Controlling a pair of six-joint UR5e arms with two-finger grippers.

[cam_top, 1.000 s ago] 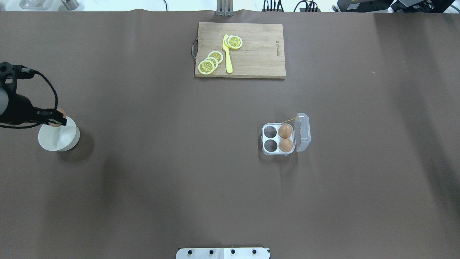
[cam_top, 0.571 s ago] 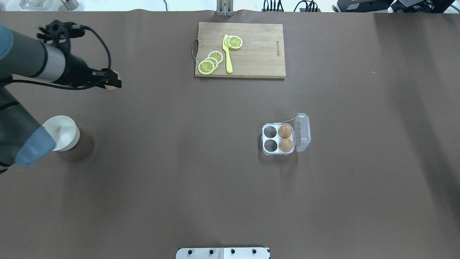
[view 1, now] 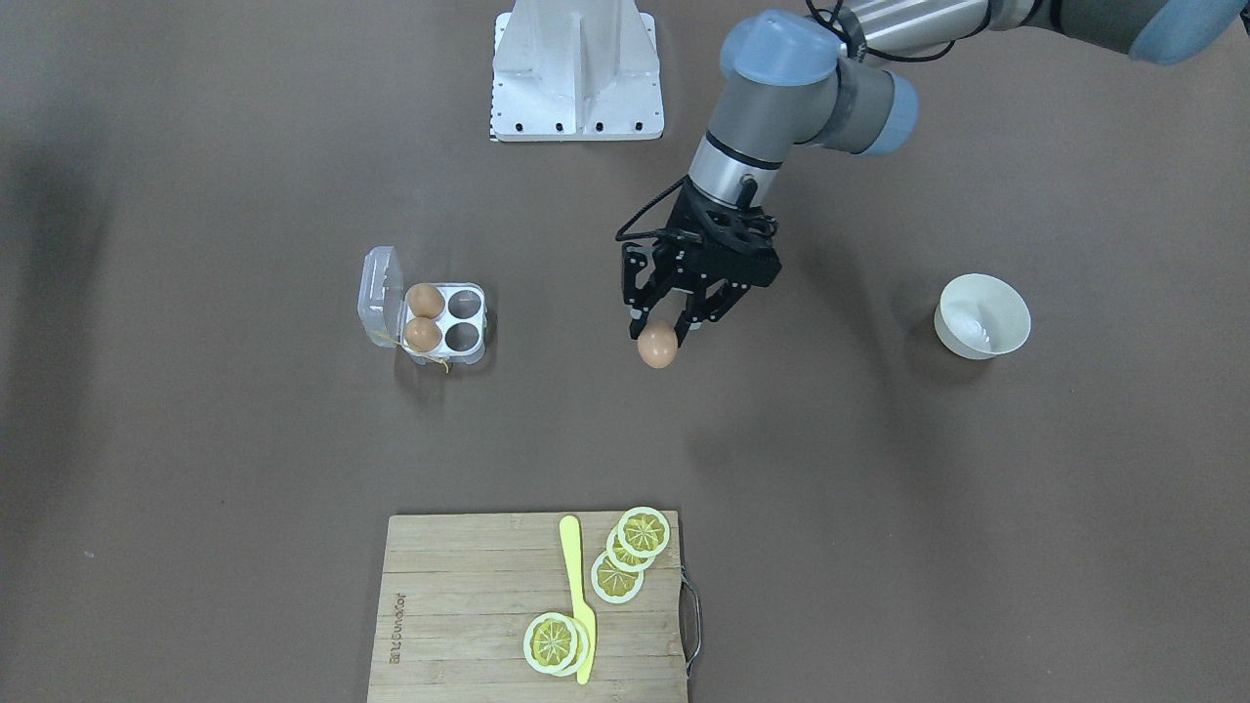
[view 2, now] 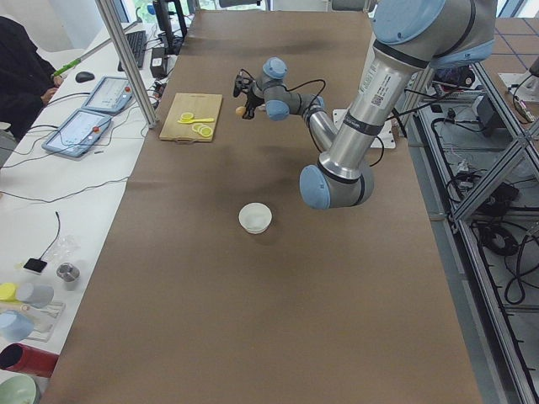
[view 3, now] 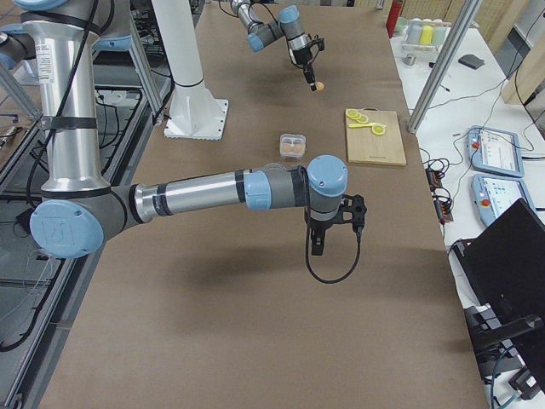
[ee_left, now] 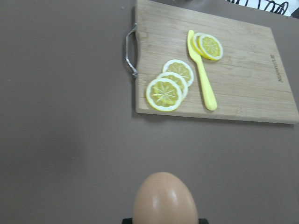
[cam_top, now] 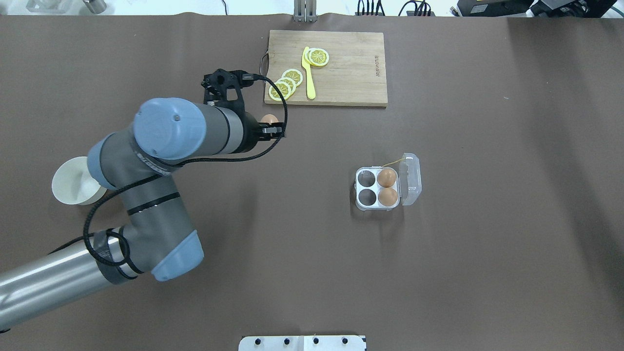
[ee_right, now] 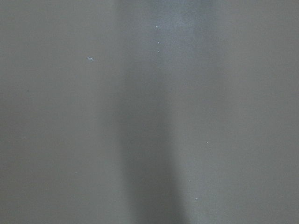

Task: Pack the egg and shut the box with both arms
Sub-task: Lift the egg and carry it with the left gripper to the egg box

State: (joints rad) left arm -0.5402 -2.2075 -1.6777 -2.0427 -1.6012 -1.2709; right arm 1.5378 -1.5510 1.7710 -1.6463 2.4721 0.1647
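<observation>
My left gripper (view 1: 663,330) is shut on a tan-brown egg (view 1: 657,346) and holds it above the table, between the bowl and the box. The egg also shows in the overhead view (cam_top: 269,118) and fills the bottom of the left wrist view (ee_left: 165,198). The clear box (cam_top: 366,196) stands open, its lid (cam_top: 411,179) folded to the right. Two eggs (cam_top: 387,178) fill its right cells; the two left cells are empty. My right gripper (view 3: 317,246) shows only in the exterior right view, so I cannot tell whether it is open or shut.
A white bowl (cam_top: 73,181) stands at the table's left, partly behind my left arm. A wooden cutting board (cam_top: 351,73) with lemon slices (cam_top: 282,89) and a yellow knife (cam_top: 309,78) lies at the far middle, just beyond the held egg.
My left arm has swung from over the white bowl up and to the right, carrying the egg to a spot just in front of the cutting board. The box has not moved.
</observation>
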